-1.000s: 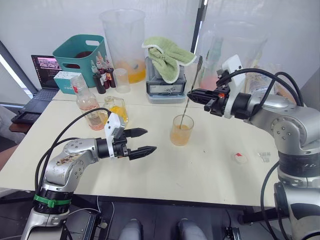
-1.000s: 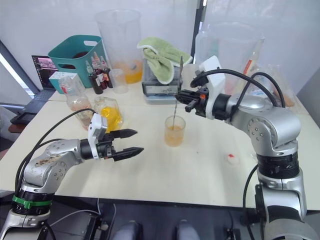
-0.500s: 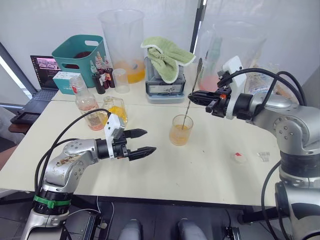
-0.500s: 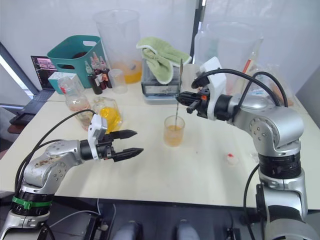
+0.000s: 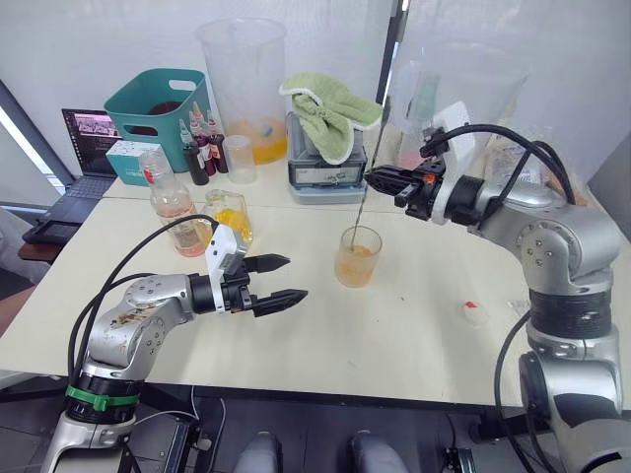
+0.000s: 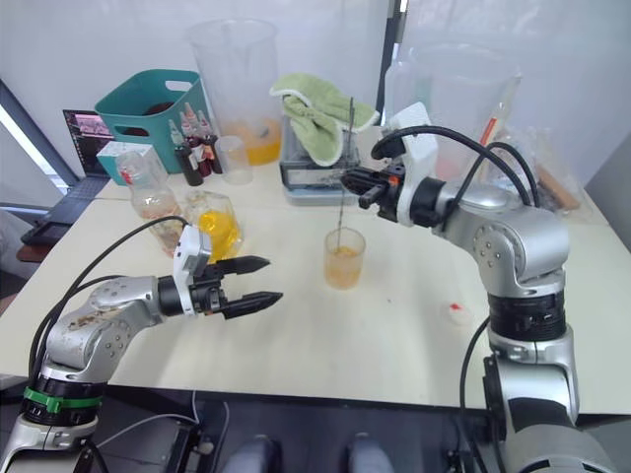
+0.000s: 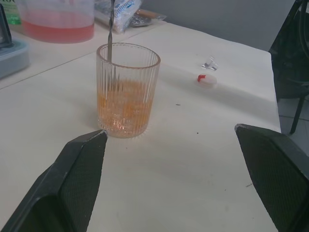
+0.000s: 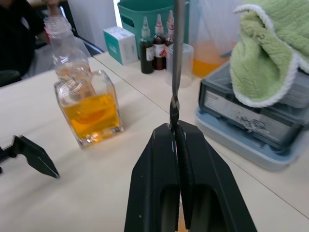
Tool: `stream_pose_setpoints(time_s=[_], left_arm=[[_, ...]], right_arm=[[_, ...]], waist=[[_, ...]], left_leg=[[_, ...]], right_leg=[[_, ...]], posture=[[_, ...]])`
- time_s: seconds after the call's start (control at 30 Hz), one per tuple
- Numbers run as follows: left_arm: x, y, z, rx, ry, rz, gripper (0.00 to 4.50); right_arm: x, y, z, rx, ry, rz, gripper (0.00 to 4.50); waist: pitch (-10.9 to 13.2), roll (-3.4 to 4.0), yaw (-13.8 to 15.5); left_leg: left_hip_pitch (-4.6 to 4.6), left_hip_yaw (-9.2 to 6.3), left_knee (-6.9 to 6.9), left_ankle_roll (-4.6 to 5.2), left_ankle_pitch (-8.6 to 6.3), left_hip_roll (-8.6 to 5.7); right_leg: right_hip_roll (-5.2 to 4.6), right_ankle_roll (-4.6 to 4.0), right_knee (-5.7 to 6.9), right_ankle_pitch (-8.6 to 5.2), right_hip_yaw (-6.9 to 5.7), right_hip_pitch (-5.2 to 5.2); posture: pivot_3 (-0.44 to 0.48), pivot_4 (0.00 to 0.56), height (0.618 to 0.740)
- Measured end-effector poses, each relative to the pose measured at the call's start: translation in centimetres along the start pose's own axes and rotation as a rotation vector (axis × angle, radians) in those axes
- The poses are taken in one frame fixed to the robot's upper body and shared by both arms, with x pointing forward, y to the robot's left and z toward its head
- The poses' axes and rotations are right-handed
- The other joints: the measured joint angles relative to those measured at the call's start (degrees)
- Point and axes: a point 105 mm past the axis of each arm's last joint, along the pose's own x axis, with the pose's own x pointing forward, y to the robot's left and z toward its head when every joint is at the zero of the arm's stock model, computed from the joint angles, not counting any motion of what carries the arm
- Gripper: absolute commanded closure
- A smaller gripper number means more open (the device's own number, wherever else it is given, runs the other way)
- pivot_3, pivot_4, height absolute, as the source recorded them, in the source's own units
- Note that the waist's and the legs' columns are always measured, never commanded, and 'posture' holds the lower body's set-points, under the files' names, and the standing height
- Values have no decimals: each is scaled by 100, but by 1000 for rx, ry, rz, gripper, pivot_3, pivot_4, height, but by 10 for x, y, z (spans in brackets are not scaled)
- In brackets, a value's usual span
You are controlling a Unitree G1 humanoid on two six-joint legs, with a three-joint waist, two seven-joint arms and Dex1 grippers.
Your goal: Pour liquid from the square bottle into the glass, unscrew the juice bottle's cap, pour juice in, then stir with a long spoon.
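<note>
A ribbed glass (image 5: 357, 255) with orange liquid stands mid-table. My right gripper (image 5: 378, 178) is above and just behind it, shut on the long spoon (image 5: 367, 177), whose lower end dips into the glass. In the right wrist view the twisted spoon handle (image 8: 176, 58) rises from between the closed fingers. My left gripper (image 5: 281, 279) hovers open and empty to the left of the glass (image 7: 127, 89). The square bottle (image 5: 232, 215) with yellow liquid and the juice bottle (image 5: 173, 202) stand upright at the left. A white and red cap (image 5: 474, 312) lies on the table at the right.
Along the back stand a teal basket (image 5: 158, 99), dropper bottles (image 5: 202, 143), a small plastic cup (image 5: 240, 158), a big pitcher (image 5: 244, 84), a scale with a green towel (image 5: 330, 113) and a clear jug (image 5: 444, 89). A laptop (image 5: 84, 148) sits far left.
My right gripper has shifted slightly left and back with the spoon, and the spoon's top leans more to the left. The left arm has stayed still.
</note>
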Motion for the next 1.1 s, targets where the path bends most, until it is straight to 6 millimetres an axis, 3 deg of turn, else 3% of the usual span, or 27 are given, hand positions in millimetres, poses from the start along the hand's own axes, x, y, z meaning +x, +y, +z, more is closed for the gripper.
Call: stream_pose_setpoints(time_s=[0.13, 0.23, 0.33, 0.5, 0.87, 1.1], left_arm=[[0, 0, 0, 1, 0, -1, 12], [0, 0, 0, 1, 0, -1, 12], [0, 0, 0, 0, 0, -1, 12], [0, 0, 0, -1, 0, -1, 12], [0, -1, 0, -4, 3, 0, 12], [0, -1, -1, -11, 10, -2, 12]], right_arm=[[-6, 3, -1, -15, 28, 41, 4500], [-15, 20, 5, -29, 44, 136, 4500], [-16, 35, 8, -29, 40, 209, 4500], [-9, 39, 9, 8, 10, 202, 4500], [-5, 1, -3, -5, 1, 36, 4500], [-20, 5, -2, -66, 69, 94, 4500]], waist=[[0, 0, -9], [0, 0, -7], [0, 0, -18], [0, 0, -21], [0, 0, 3], [0, 0, -5]], left_leg=[[0, 0, 0, 0, 0, 1], [0, -2, 0, 0, 0, 1], [2, -2, 0, 0, 0, 2], [3, -1, 0, 0, 0, 3], [3, -1, 2, 0, 0, -1], [3, -1, 2, 0, 0, 0]], right_leg=[[1, 0, 1, 0, 0, -1], [1, 0, 3, 0, -1, 0], [2, 0, 4, 0, -2, 0], [3, 0, 8, 0, -2, -1], [0, 0, 10, 0, -2, -1], [1, 0, 10, 0, -2, -1]], posture=[[0, 150, 740], [0, 150, 740], [0, 150, 740], [0, 150, 740], [0, 150, 740], [0, 150, 740]])
